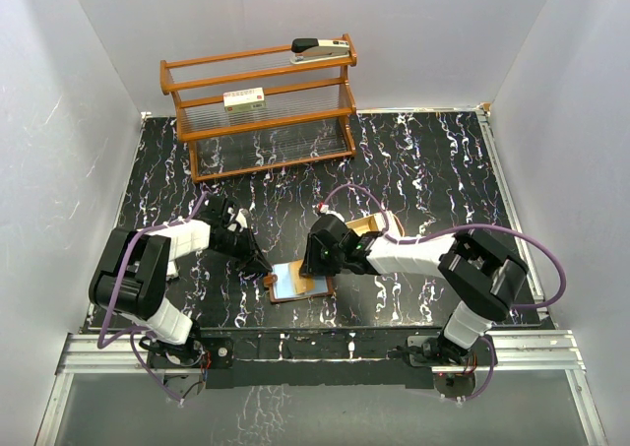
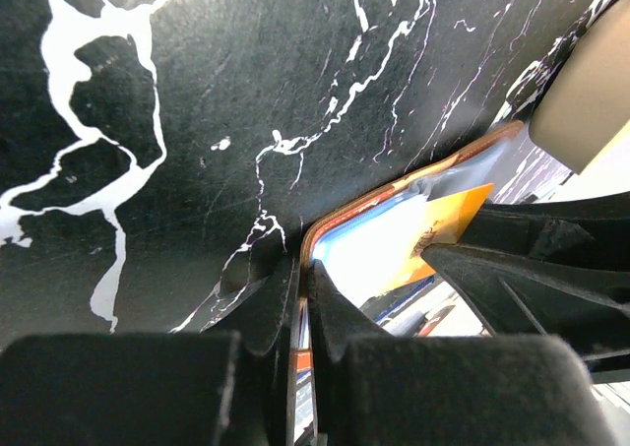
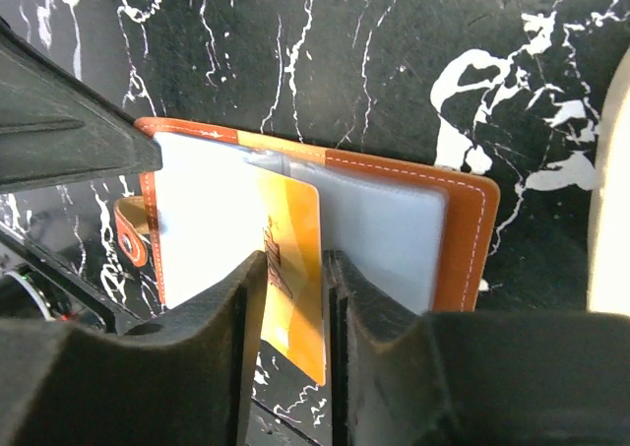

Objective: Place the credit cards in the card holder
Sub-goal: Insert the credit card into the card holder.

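Orange card (image 3: 293,220), edges within right pincer (image 3: 295,269)

Both arms bent fwd and inward, wrists low. L gripper (image 2: 301,274) clamped shut; R gripper (image 3: 295,264) jaws slightly parted.

You see table (image 1: 423,160) black, white-veined marble | card holder (image 3: 463,239) orange-brown, white stitching, pale blue-grey sleeves | card (image 3: 295,269) orange-yellow | rack (image 1: 258,106) brown

Lab enclosure, white walls (image 1: 59,170), marbled tabletop (image 1: 423,170)
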Available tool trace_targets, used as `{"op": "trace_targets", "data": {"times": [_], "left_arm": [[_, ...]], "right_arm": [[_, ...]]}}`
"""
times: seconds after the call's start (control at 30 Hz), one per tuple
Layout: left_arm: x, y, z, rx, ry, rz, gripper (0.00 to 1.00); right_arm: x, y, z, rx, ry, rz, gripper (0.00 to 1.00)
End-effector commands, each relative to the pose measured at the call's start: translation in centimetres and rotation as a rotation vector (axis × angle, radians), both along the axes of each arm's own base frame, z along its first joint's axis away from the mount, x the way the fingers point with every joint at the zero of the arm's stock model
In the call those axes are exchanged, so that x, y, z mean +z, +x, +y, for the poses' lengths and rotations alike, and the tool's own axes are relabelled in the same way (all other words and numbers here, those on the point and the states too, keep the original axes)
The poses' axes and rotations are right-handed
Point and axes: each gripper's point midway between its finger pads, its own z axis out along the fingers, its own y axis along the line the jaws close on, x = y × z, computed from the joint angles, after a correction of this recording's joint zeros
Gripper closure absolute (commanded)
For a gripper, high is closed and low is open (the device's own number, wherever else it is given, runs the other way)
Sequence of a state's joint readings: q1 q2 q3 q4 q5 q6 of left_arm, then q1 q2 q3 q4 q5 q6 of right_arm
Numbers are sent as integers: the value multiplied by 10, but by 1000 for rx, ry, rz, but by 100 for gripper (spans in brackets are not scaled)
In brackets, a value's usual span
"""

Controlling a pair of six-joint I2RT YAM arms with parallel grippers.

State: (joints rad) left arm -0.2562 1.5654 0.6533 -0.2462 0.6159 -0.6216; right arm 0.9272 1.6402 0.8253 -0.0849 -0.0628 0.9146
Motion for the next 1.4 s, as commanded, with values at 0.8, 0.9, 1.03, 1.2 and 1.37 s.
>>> {"op": "trace_targets", "data": {"times": [0.8,0.9,1.03,1.2,1.37], "left_arm": [[3,-9,-4,-10,-26,8,100],[3,-8,-4,-9,-26,8,100],[4,-8,-5,-11,-31,6,100],[5,-8,-5,-9,-37,0,100],[4,-7,-6,-10,-38,-1,100]], "right_arm": [[19,-2,21,50,30,-14,57],[21,-2,29,62,51,-8,57],[21,-4,36,75,73,-2,57],[25,-5,42,92,97,-13,57],[26,-5,44,99,109,-17,59]]}}
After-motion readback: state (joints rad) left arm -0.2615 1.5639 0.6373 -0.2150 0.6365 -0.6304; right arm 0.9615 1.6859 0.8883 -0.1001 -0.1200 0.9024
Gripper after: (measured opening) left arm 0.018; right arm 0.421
